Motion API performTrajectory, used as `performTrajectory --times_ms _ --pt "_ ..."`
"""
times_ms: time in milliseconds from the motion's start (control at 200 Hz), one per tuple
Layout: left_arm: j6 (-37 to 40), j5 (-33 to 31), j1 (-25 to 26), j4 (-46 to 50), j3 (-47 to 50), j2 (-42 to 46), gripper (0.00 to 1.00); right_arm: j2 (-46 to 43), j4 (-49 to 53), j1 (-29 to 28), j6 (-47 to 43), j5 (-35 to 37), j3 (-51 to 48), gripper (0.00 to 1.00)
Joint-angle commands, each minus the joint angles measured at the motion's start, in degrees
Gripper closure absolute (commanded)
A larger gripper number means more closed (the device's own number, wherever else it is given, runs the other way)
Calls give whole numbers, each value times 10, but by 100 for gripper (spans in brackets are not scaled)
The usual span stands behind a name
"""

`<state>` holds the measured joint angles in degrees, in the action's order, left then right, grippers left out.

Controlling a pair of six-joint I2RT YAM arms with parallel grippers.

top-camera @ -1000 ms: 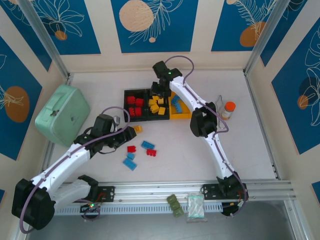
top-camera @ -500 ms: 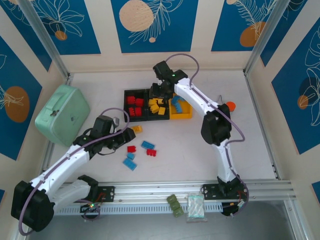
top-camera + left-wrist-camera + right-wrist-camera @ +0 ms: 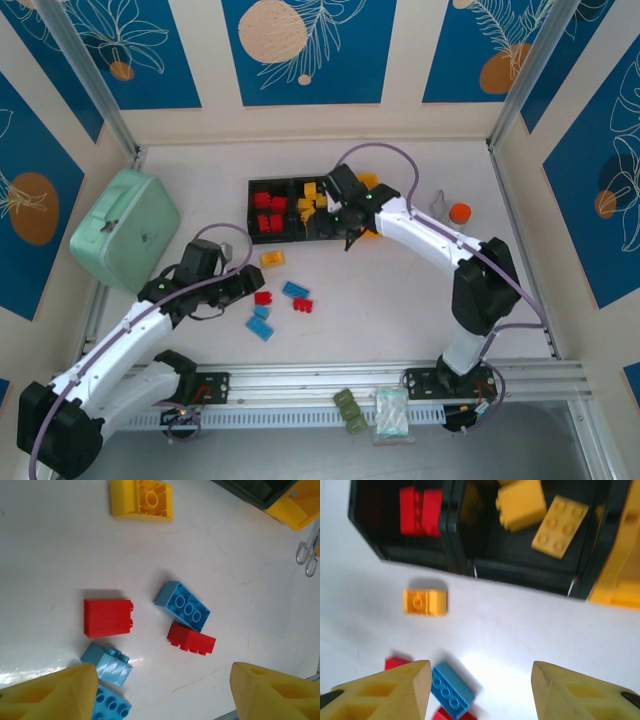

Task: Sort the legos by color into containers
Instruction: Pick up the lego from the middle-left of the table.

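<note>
The containers stand in a row at the back: a black bin with red legos, a black bin with yellow legos, and a yellow bin partly behind my right arm. Loose legos lie on the table: a yellow one, two red ones, a blue one and two light blue ones. My left gripper is open above the loose group, empty. Just in front of the bins, my right gripper hangs open and empty, the blue brick by its left finger.
A large mint-green case sits at the left. An orange-capped bottle stands right of the bins. An olive block and a small bag lie on the front rail.
My right gripper has pulled back from over the bins to the table just in front of them, and its jaws have widened. The left arm has drawn back a little from the yellow brick.
</note>
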<state>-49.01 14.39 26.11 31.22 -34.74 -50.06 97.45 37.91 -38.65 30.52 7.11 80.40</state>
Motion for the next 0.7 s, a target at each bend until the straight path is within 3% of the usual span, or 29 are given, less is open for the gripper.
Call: performTrajectory --times_ms 0,335,695 --pt "9 -21 6 47 8 19 30 -49 -50 -16 -33 -25 -47 43" --pt "-10 -49 9 90 26 61 30 -102 -123 -68 -70 -70 -180 36" --pt "-21 -37 10 69 48 65 30 -37 -186 -134 -56 -79 -227 35"
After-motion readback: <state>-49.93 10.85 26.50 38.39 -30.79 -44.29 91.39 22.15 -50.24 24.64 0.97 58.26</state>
